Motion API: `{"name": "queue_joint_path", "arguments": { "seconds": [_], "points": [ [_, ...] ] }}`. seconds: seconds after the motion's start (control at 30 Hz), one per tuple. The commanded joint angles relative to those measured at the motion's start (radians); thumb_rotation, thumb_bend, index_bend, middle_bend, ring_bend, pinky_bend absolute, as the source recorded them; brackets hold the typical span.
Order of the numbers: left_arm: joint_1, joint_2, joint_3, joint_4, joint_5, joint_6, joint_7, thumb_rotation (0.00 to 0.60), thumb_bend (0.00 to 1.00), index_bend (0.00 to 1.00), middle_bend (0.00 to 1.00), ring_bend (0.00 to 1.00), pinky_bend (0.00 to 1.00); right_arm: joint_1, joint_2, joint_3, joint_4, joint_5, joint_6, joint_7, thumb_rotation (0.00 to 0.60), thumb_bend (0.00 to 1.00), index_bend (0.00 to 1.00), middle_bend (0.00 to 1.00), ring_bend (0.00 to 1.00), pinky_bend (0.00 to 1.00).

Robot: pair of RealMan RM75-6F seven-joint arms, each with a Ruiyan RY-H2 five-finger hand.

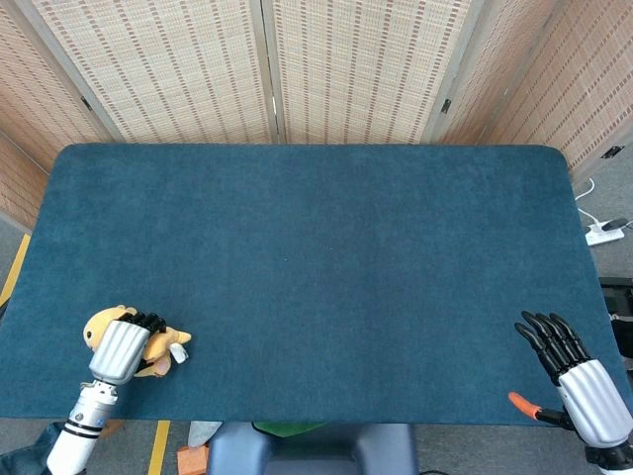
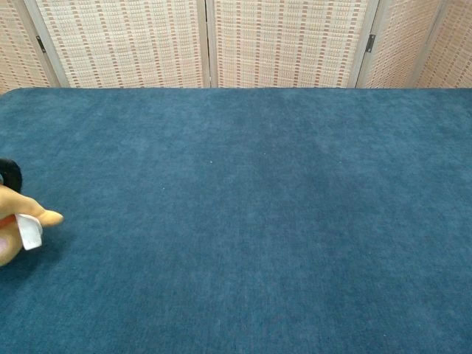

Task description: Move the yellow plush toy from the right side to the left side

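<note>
The yellow plush toy (image 1: 103, 325) lies at the near left of the blue table (image 1: 316, 257), held by my left hand (image 1: 124, 346), whose dark fingers curl over its body. In the chest view only a bit of the plush toy (image 2: 18, 221) with its white tag shows at the left edge; the hand is almost wholly out of that frame. My right hand (image 1: 579, 371) hovers at the table's near right corner, fingers spread and holding nothing.
Woven folding screens (image 1: 297, 69) stand behind the table's far edge. A white power strip (image 1: 603, 234) lies on the floor off the right side. The table's front edge runs just below both hands.
</note>
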Motion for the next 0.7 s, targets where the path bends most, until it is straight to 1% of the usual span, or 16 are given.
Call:
{"name": "queue_joint_path", "arguments": {
  "seconds": [0.03,0.07,0.1,0.13,0.17,0.27,0.37,0.53,0.63,0.7],
  "points": [
    [-0.005,-0.004,0.018,-0.019,-0.017,-0.074,0.033,0.600,0.34,0.15,0.38,0.43,0.69,-0.002,0.002,0.000,0.000,0.001,-0.002,0.004,0.600,0.05,0.00,0.00,0.00,0.00],
    [-0.010,0.013,0.020,-0.056,-0.043,-0.119,0.056,0.600,0.30,0.05,0.21,0.28,0.52,-0.002,0.002,-0.001,0.002,0.000,-0.003,0.004,0.600,0.05,0.00,0.00,0.00,0.00],
    [-0.016,0.026,0.019,-0.088,-0.059,-0.147,0.063,0.600,0.28,0.01,0.12,0.18,0.42,-0.003,0.003,-0.001,0.003,-0.002,-0.003,0.004,0.600,0.05,0.00,0.00,0.00,0.00],
    [-0.020,0.038,0.017,-0.117,-0.069,-0.164,0.055,0.600,0.26,0.00,0.03,0.06,0.28,-0.003,0.003,-0.001,0.003,-0.002,-0.003,0.004,0.600,0.05,0.00,0.00,0.00,0.00],
    [-0.023,0.049,0.016,-0.137,-0.072,-0.173,0.047,0.600,0.25,0.00,0.00,0.01,0.22,-0.004,0.004,-0.001,0.004,-0.002,-0.003,0.004,0.600,0.06,0.00,0.00,0.00,0.00],
    [-0.020,0.076,0.012,-0.192,-0.044,-0.140,-0.014,0.600,0.24,0.00,0.00,0.00,0.17,-0.005,0.004,0.001,0.003,-0.003,-0.004,0.004,0.600,0.07,0.00,0.00,0.00,0.00],
    [-0.012,0.105,0.016,-0.247,-0.012,-0.103,-0.045,0.600,0.23,0.00,0.00,0.00,0.15,-0.005,0.003,-0.001,0.003,-0.010,-0.007,0.002,0.600,0.07,0.00,0.00,0.00,0.00],
    [0.005,0.162,0.038,-0.354,0.043,-0.058,-0.031,0.600,0.23,0.00,0.00,0.00,0.14,-0.006,0.005,-0.004,0.002,-0.020,-0.005,0.004,0.600,0.08,0.00,0.00,0.00,0.00],
    [0.031,0.203,0.063,-0.411,0.086,-0.010,-0.016,0.600,0.23,0.00,0.00,0.00,0.14,-0.011,0.008,-0.005,0.004,-0.027,0.007,0.012,0.600,0.08,0.00,0.00,0.00,0.00],
    [0.065,0.246,0.085,-0.445,0.111,0.040,-0.006,0.600,0.23,0.00,0.00,0.00,0.14,-0.016,0.009,-0.006,0.008,-0.033,0.018,0.015,0.600,0.08,0.00,0.00,0.00,0.00]
  ]
}}
